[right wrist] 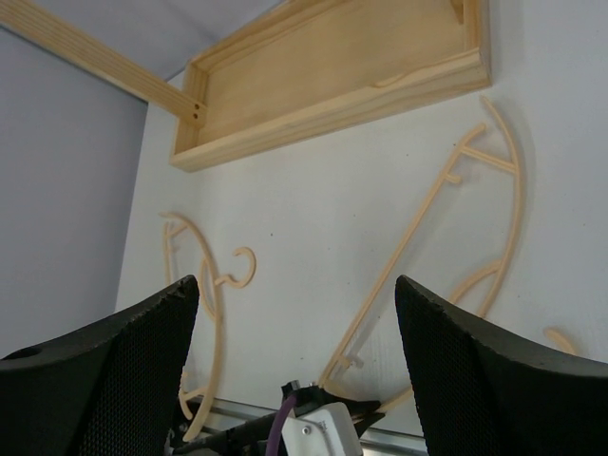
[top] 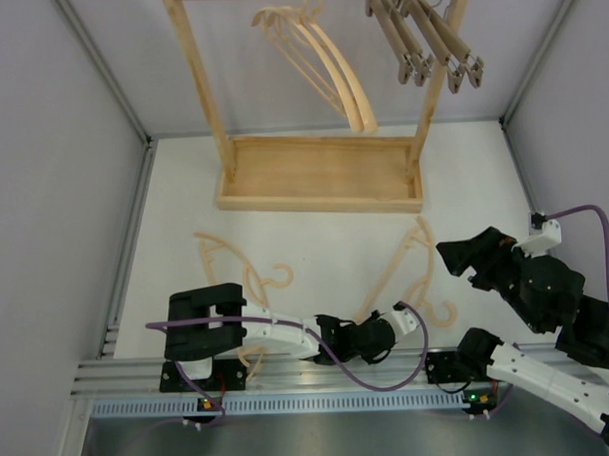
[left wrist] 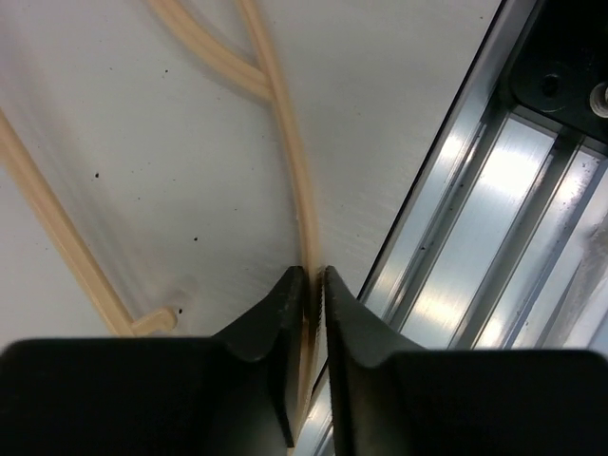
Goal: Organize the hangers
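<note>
- The rack (top: 202,91) stands at the far side of the surface (top: 325,249), its tray base resting on the surface
- The hung pale hangers (top: 331,69) are on the rack's top rail, left of middle, and slant down towards the tray
- The clamp bars (top: 428,42) hang bunched together at the right end of the same rail, just beside the right post
- The left-hand pale hanger (right wrist: 210,255) lies flat on the surface, near and left of the tray, with its wooden hook pointing right
- The right-hand pale hanger (top: 391,270) lies flat near and right of the tray, well apart from the other one; its near end reaches the aluminium rail (left wrist: 475,237) at the near edge of the surface
- The left arm stretches to the right along the near edge, and the left pincer (left wrist: 314,280) sits low at that near end; its fingers are almost together, pinching the thin curved strip of the right-hand pale hanger, which runs straight in between the tips
- The right pincer (right wrist: 296,285) hovers above the surface on the right, just right of the right-hand pale hanger, with its fingers spread wide and nothing between them
</note>
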Available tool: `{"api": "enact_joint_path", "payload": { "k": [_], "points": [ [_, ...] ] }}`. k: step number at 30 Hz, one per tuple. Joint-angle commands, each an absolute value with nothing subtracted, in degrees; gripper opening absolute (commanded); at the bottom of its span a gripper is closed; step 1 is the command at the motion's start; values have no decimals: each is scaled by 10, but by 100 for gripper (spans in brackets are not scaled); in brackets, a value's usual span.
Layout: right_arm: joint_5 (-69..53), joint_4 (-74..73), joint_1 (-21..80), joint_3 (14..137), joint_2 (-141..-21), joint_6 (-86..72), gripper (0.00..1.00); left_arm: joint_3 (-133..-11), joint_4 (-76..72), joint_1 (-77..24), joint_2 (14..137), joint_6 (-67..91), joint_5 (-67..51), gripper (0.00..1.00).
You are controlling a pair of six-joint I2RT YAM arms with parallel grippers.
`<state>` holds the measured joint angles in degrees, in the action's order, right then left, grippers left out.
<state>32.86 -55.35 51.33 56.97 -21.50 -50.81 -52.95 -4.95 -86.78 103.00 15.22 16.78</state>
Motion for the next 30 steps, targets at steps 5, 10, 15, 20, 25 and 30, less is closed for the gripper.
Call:
{"api": "enact_joint_path", "payload": {
  "k": [5,10,15,20,25,30],
  "points": [
    [323,-548,519,566,-208,-512,81,-530,-29,-870,1047,155,146,0],
    [323,-548,519,568,-210,-512,81,-519,-26,-871,1000,160,146,0],
    [323,-548,519,573,-214,-510,81,-505,-21,-871,921,170,149,0],
    [325,-548,519,578,-218,-507,81,-497,-4,-871,866,185,155,0],
    [325,-548,519,582,-221,-506,81,-477,-3,-871,810,205,156,0],
    [323,-548,519,584,-222,-506,81,-452,-3,-871,740,228,159,0]
  ]
}}
